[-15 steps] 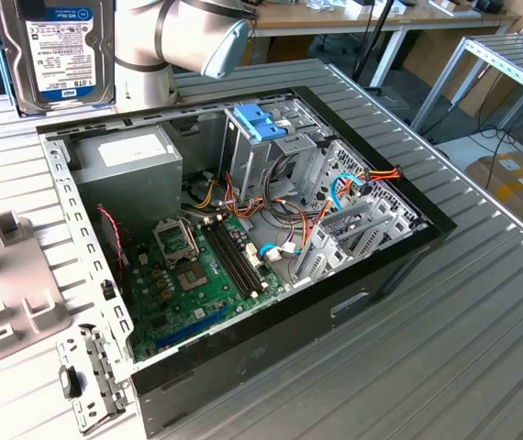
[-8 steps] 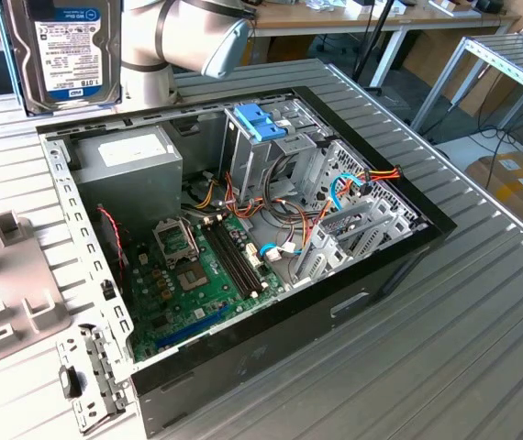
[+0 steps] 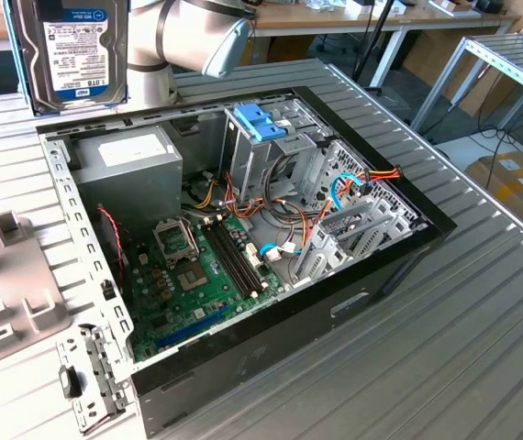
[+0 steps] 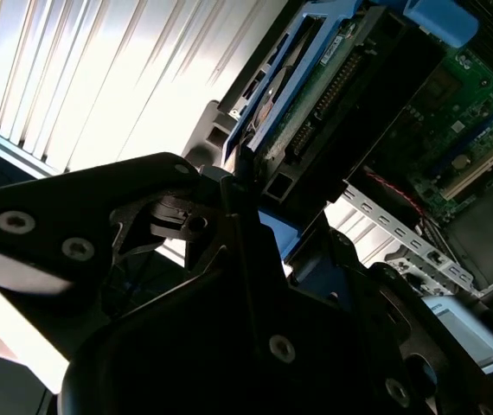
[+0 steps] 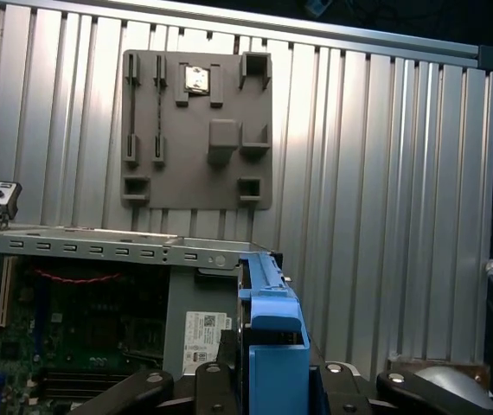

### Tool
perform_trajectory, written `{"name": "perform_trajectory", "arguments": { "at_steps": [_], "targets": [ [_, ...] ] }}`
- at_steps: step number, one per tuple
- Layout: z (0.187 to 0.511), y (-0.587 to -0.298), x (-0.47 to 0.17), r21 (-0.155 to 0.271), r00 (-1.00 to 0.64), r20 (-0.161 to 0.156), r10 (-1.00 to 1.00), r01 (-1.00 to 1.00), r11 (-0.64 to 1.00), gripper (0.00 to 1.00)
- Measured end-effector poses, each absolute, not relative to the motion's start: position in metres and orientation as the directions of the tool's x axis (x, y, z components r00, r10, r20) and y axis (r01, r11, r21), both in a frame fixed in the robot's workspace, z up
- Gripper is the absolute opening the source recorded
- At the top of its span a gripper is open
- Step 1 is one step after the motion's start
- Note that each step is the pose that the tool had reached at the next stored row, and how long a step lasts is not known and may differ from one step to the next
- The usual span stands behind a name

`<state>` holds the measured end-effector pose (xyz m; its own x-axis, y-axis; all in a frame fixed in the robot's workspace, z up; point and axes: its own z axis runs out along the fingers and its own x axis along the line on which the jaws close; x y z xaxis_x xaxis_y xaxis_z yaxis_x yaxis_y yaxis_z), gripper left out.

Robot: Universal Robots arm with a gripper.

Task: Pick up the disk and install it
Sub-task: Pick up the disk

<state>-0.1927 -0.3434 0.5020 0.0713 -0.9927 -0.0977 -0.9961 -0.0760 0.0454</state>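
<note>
Over the far corner of the worktop [image 3: 463, 367], at the exterior view's left, the disk [image 3: 73, 50] hangs in the air with its label facing the camera. It is well clear of the open computer case [image 3: 372, 280] and above the case corner where the power supply [image 3: 128, 160] sits. The fingers [image 4: 238, 226] are clamped on the disk: in the first wrist view its blue side rail [image 5: 272, 333] sits gripped between the dark gripper parts, and in the second wrist view its circuit-board underside faces the lens.

By my judgement the pick-up is done and the install has not started, so this is the carry. The drive cage [image 3: 243, 151] with the light-blue latch [image 3: 261, 119] looks like the destination. Seating the disk there would call for squaring the rails with the cage slots and keeping clear of the loose cables [image 3: 289, 215] beside it.
</note>
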Motion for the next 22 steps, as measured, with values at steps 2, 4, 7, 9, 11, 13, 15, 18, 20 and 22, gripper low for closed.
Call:
{"name": "perform_trajectory", "arguments": {
  "at_steps": [2, 4, 7, 9, 11, 13, 15, 18, 20, 22],
  "targets": [
    [0.5018, -0.3437, -0.191, 0.045, 0.071, -0.098, -0.993, -0.996, -0.076, 0.37],
    [0.5016, -0.3444, -0.19, 0.045, 0.071, -0.098, -0.993, -0.996, -0.076, 0.37],
    [0.5014, -0.346, -0.1885, 0.045, 0.071, -0.097, -0.993, -0.996, -0.076, 0.37],
    [0.5011, -0.3468, -0.1878, 0.045, 0.071, -0.097, -0.993, -0.996, -0.076, 0.37],
    [0.501, -0.3473, -0.1872, 0.045, 0.071, -0.097, -0.993, -0.996, -0.076, 0.37],
    [0.5008, -0.348, -0.1862, 0.045, 0.071, -0.097, -0.993, -0.996, -0.076, 0.37],
    [0.5006, -0.3483, -0.1857, 0.045, 0.071, -0.097, -0.993, -0.996, -0.076, 0.37],
    [0.5002, -0.3488, -0.1846, 0.045, 0.071, -0.096, -0.993, -0.996, -0.076, 0.37],
    [0.4999, -0.3492, -0.1838, 0.045, 0.071, -0.096, -0.993, -0.996, -0.076, 0.37],
    [0.4997, -0.3497, -0.183, 0.046, 0.071, -0.096, -0.993, -0.996, -0.076, 0.37]
  ]
}}
